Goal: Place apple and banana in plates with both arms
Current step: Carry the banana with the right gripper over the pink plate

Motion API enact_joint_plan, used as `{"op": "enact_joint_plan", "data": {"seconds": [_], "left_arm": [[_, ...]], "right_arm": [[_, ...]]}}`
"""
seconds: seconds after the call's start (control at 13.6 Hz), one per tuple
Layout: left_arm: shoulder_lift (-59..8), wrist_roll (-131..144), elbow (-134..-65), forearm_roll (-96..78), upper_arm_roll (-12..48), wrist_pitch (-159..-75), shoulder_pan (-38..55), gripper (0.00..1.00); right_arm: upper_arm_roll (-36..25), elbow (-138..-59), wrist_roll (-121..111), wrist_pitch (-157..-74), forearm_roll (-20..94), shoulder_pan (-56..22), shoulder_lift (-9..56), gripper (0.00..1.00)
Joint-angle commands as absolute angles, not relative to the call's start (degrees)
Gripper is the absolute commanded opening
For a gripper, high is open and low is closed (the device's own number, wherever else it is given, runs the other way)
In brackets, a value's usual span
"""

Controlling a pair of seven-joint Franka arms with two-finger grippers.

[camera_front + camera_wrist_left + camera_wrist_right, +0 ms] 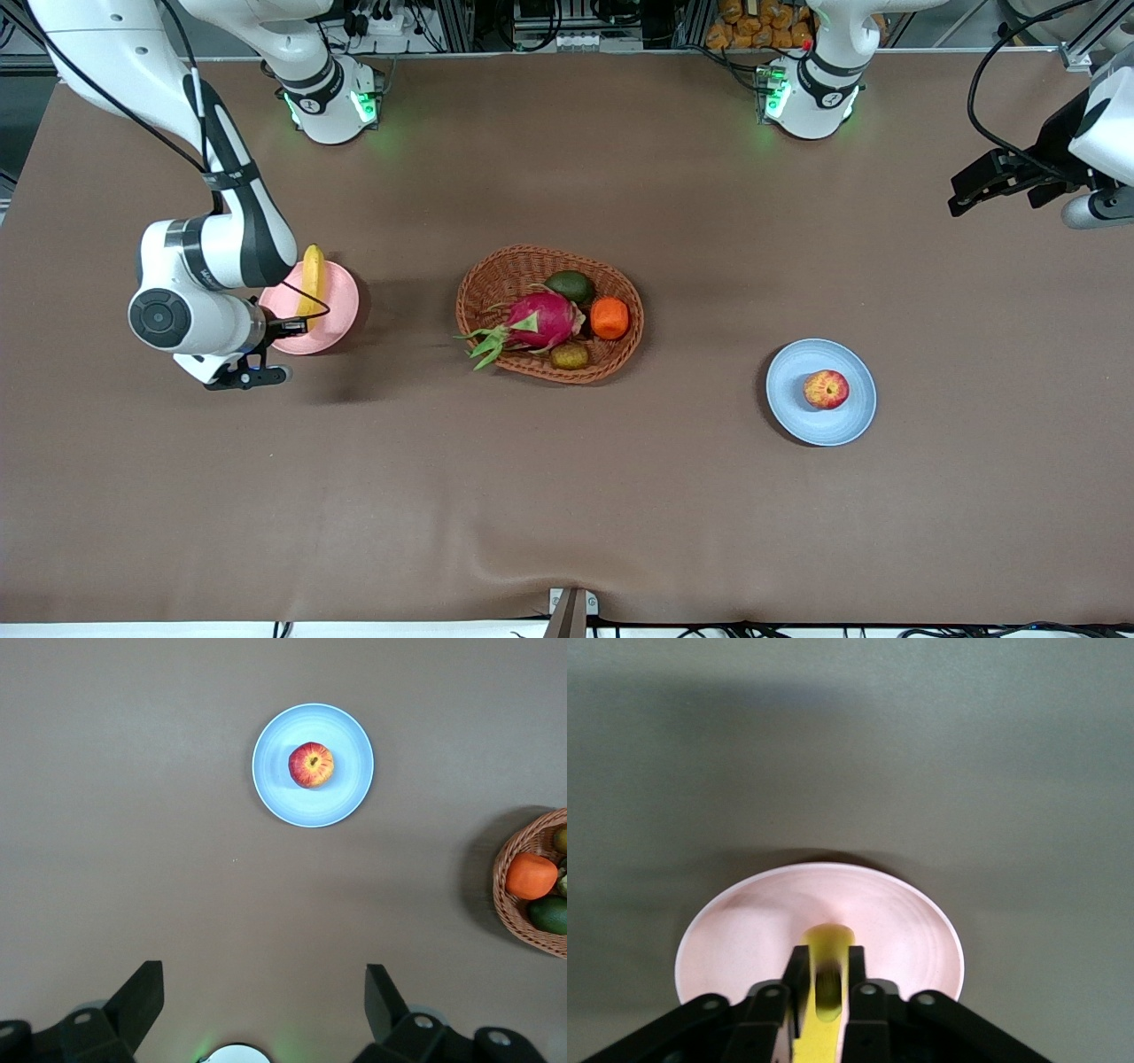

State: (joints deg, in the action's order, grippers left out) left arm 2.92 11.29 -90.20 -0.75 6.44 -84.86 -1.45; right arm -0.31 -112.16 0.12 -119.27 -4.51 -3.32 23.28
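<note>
The banana [312,279] lies across the pale pink plate [341,306] toward the right arm's end of the table. My right gripper [291,325] is low at this plate's rim and shut on the banana's near end. In the right wrist view its fingers [799,970] clamp the yellow banana [828,943] over the pink plate [744,930]. The apple [826,389] sits on the pale blue plate [855,416] toward the left arm's end. My left gripper [961,202] is open and empty, raised high near the table's edge. The left wrist view shows the apple [311,765] on the blue plate [350,788], well apart from the open left gripper [264,981].
A brown woven basket [496,266] stands mid-table with a dragon fruit [540,321], an orange [609,318], a dark green fruit [571,285] and a small brown fruit [569,356]. The basket also shows in the left wrist view [509,904].
</note>
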Motion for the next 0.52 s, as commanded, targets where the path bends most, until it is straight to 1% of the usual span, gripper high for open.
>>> {"op": "enact_joint_plan", "data": {"seconds": [0.0,0.07,0.22,0.37,0.44], "left_arm": [[4.1,10.6,-91.1,-1.5,6.6,-84.5,-1.8,1.00],[4.1,10.6,-91.1,-1.5,6.6,-84.5,-1.8,1.00],[4.1,10.6,-91.1,-1.5,6.6,-84.5,-1.8,1.00],[4.1,10.6,-91.1,-1.5,6.6,-84.5,-1.8,1.00],[4.1,10.6,-91.1,-1.5,6.6,-84.5,-1.8,1.00]], "right_arm": [[0.3,-110.7,0.2,-120.4,-5.8,-1.8,24.1,1.00],[0.3,-110.0,0.4,-119.0,-5.8,-1.9,24.1,1.00],[0.4,-105.8,0.4,-113.5,-4.7,-2.3,24.1,1.00],[0.4,-100.2,2.4,-107.6,2.2,-2.3,24.0,1.00],[0.4,-96.2,3.9,-105.2,2.2,-2.8,23.9,1.00]]}}
